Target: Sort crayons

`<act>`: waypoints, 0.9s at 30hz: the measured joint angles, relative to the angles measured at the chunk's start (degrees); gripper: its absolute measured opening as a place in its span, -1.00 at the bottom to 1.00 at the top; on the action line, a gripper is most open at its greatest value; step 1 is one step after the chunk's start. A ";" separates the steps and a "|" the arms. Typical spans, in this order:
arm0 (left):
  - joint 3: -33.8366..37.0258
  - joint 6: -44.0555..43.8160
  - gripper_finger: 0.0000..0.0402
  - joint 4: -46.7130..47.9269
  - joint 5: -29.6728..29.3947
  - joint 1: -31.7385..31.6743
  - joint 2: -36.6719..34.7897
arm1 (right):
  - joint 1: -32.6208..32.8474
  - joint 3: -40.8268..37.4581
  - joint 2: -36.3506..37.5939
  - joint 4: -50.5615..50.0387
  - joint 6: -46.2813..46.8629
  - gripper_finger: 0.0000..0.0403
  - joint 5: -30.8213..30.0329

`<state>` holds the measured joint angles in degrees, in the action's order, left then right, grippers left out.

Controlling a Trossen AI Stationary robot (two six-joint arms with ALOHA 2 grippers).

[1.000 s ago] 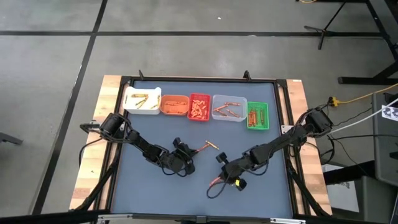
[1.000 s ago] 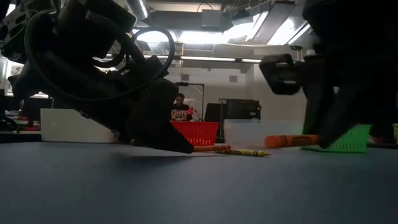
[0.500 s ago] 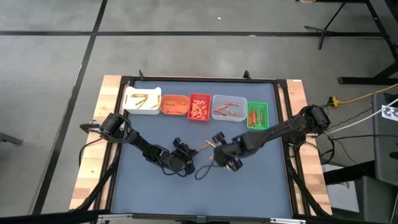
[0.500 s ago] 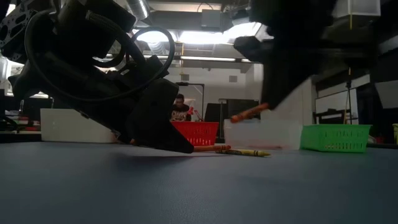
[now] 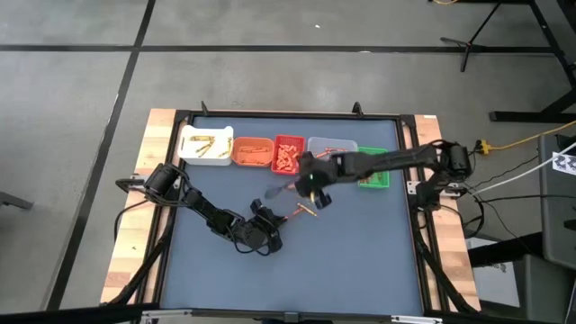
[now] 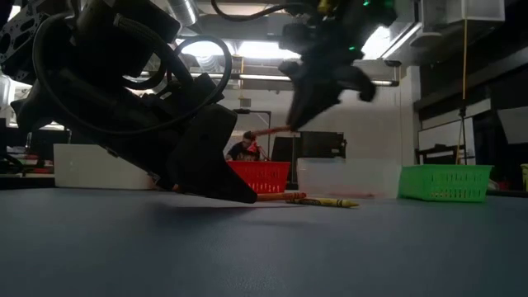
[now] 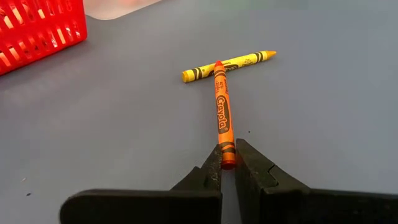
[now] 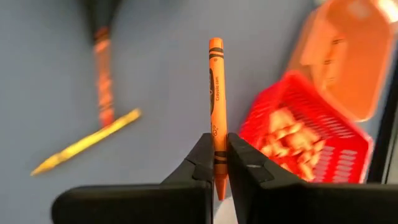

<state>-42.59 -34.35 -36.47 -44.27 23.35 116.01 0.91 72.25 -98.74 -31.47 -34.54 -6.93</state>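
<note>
**Operator:** Report task status, nearest items first.

**Technician:** Lower centre of the high view: the left gripper point(image 5: 267, 229) sits low on the mat, jaws closed on the butt end of an orange crayon point(image 7: 222, 118) that lies flat. Its tip touches a yellow crayon point(image 7: 229, 66) lying across it. These two are the only crayons left loose on the mat. Above them, mid-frame, the right gripper point(image 5: 312, 184) is raised off the mat, jaws clamped on a second orange crayon point(image 8: 215, 93) that points to the left.

**Operator:** And the sorted stock?

**Technician:** Along the upper edge of the mat stand the white bin point(image 5: 205, 157), orange bin point(image 5: 251, 162), red bin point(image 5: 289, 139), clear bin point(image 5: 331, 141) and green bin point(image 5: 372, 184). All that can be seen hold crayons. Judged from this, sorting is near its end: one crayon in transit, two to collect.

**Operator:** Clearance?

**Technician:** The right arm reaches across the clear and green bins, partly hiding them. The mat point(image 5: 360, 261) is open to the lower right. The two grippers are near each other at centre, so that is the likely pinch point. The bins stand side by side in one tight row, so a drop demands accurate placement.
</note>
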 joint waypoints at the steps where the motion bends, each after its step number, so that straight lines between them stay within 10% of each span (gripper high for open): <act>1: 0.00 0.00 -0.97 0.00 0.00 0.00 0.00 | -1.36 0.00 0.00 1.76 -0.02 -0.89 1.40; 13: 0.00 -0.02 -0.97 -0.09 0.00 0.00 0.00 | -11.12 0.11 -2.75 26.66 0.07 -0.89 15.74; 27: -0.02 -0.04 -0.97 -0.07 0.35 0.04 0.00 | -13.09 0.00 -14.08 49.62 -3.45 -0.89 14.31</act>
<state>-42.61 -34.39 -36.53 -43.92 23.40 116.01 -12.19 72.25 -112.82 18.15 -37.99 7.38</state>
